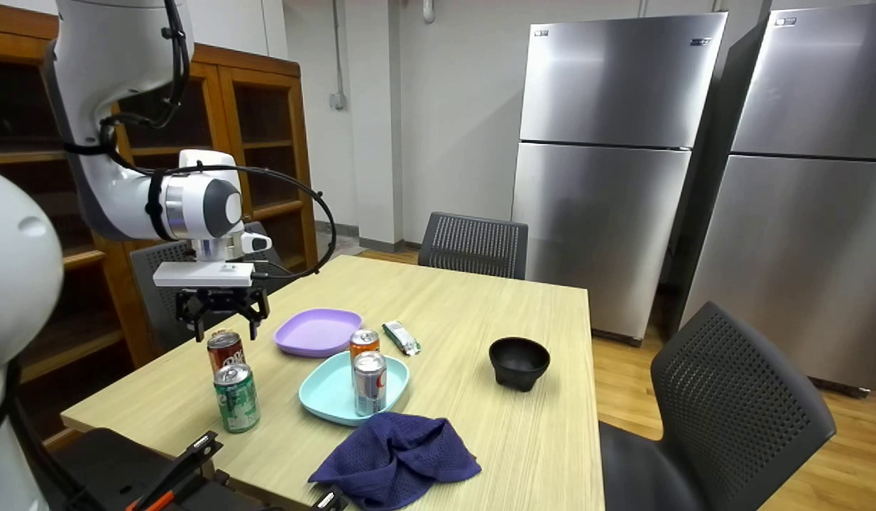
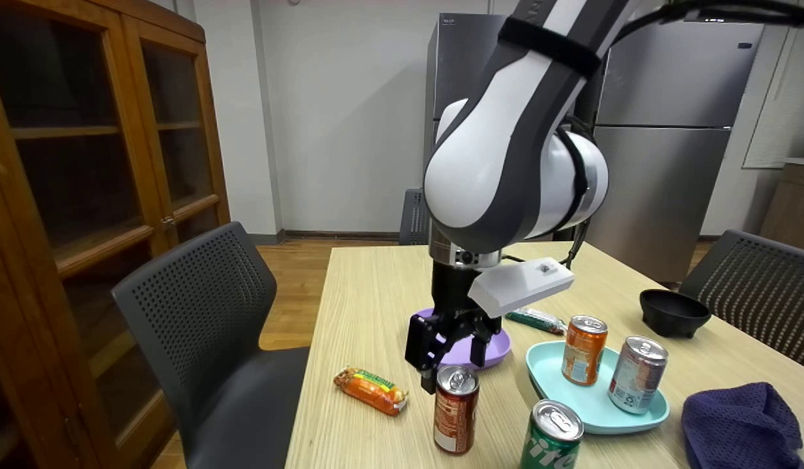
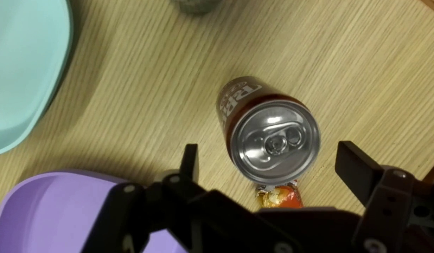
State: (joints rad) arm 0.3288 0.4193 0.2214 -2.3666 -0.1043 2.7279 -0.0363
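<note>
Red-brown can [image 3: 275,140] below the unclenched, wide-spread hand [image 1: 226,329]
The can stands upright on the bench [image 1: 473,309], near a green can [image 1: 238,404].

Table [image 1: 473,305], pale wood-grain top: one brown-red can [image 2: 455,417], upright; one green can [image 1: 237,406], upright, near it; one purple plate [image 1: 317,332]; one turquoise plate [image 1: 326,390], near the purple plate; one green-and-white packet [image 1: 402,337], lying; one orange packet [image 2: 371,391], near the brown-red can; one black footed bowl [image 1: 519,369]; one crumpled dark blue cloth [image 1: 402,454].

wrist view downward, both exterior views across table [image 1: 452,305]
</note>
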